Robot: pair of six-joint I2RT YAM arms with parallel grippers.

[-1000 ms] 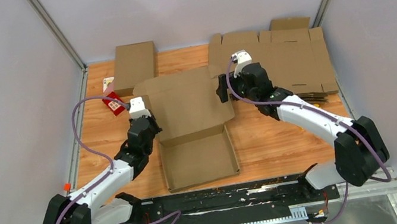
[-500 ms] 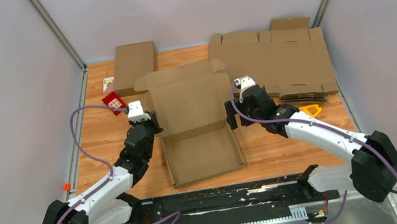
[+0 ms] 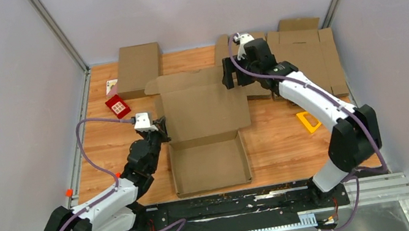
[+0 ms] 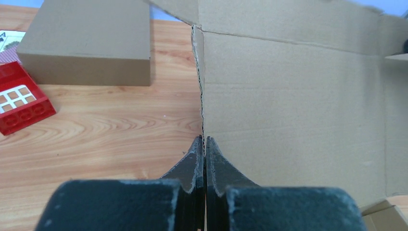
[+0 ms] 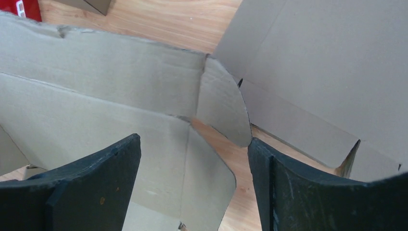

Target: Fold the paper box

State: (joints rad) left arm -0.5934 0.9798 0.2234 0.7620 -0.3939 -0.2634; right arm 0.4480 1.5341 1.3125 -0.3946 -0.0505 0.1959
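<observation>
The brown paper box (image 3: pixel 208 152) lies open in the middle of the table, its tray near me and its lid (image 3: pixel 204 108) standing up behind. My left gripper (image 3: pixel 160 126) is shut on the lid's left edge (image 4: pixel 202 110), the cardboard pinched between its fingertips (image 4: pixel 197 154). My right gripper (image 3: pixel 233 76) is open, just above the lid's upper right corner; its fingers (image 5: pixel 91 178) straddle the rounded corner flap (image 5: pixel 223 108) without touching it.
A closed brown box (image 3: pixel 137 69) sits at the back left, a red block (image 3: pixel 117 106) beside it. Flat cardboard sheets (image 3: pixel 299 60) lie at the back right. A yellow triangle (image 3: pixel 307 121) lies on the table at the right.
The right gripper has moved up and back from the lid's right side to its upper right corner. The lid now stands more upright. The left gripper keeps its hold.
</observation>
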